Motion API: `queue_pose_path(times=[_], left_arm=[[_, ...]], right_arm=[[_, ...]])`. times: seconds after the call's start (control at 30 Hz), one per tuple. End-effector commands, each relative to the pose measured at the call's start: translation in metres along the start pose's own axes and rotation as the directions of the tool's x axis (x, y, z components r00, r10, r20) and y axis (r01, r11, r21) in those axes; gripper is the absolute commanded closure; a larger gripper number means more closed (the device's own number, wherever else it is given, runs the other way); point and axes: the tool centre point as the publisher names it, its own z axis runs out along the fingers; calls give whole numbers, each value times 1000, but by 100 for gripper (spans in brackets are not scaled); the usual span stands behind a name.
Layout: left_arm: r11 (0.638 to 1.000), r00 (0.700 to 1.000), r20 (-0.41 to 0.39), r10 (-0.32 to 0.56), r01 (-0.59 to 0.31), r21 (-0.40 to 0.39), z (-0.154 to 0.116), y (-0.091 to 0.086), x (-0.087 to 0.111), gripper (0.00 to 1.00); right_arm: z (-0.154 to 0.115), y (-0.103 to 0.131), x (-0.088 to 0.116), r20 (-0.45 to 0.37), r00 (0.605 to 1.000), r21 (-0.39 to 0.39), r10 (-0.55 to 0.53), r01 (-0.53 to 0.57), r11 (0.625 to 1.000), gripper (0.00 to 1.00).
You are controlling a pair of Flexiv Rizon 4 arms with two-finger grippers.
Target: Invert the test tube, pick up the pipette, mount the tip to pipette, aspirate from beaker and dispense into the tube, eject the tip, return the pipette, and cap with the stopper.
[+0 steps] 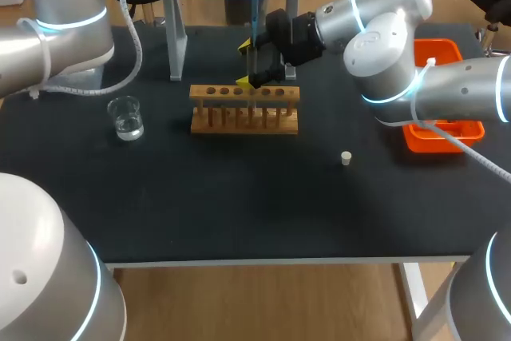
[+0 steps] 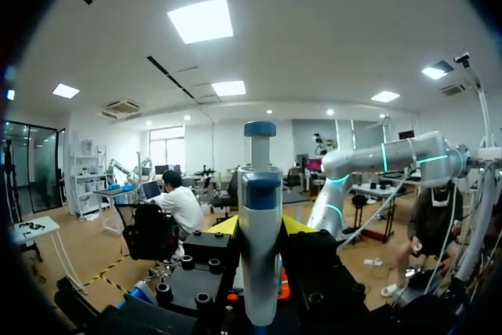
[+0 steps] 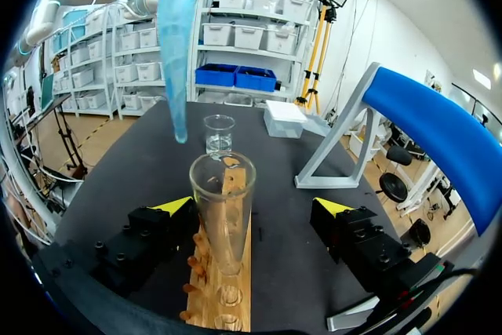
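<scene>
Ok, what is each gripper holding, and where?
Left gripper grips the pipette around its white body. Right gripper holds nothing: open fingers straddle the test tube in the rack.

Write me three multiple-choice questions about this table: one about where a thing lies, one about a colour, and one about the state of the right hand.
1. Where is the stopper?
A. in the orange tray
B. on the bare table, apart from the test tube rack
C. inside the beaker

2. What colour is the pipette tip?
A. blue
B. red
C. yellow

3. In what state is the right hand?
A. shut on the beaker
B. shut on the stopper
C. open, with one finger on each side of the test tube

Answers:
1 B: it lies alone on the dark tabletop.
2 A: the right wrist view shows it translucent blue.
3 C: a gap shows between each finger and the tube.
</scene>
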Motion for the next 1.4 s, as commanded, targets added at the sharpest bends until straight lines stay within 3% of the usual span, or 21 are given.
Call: queue_pose_path(times=[0.03, 1.4], left_arm=[[1000, 1000, 5, 1, -1, 7, -2, 4, 1, 100], [1000, 999, 18, -26, 26, 12, -10, 29, -11, 100]], right_arm=[[0, 0, -1, -3, 1000, 0, -1, 1, 1000, 0], [0, 0, -1, -3, 1000, 0, -1, 1, 1000, 0]])
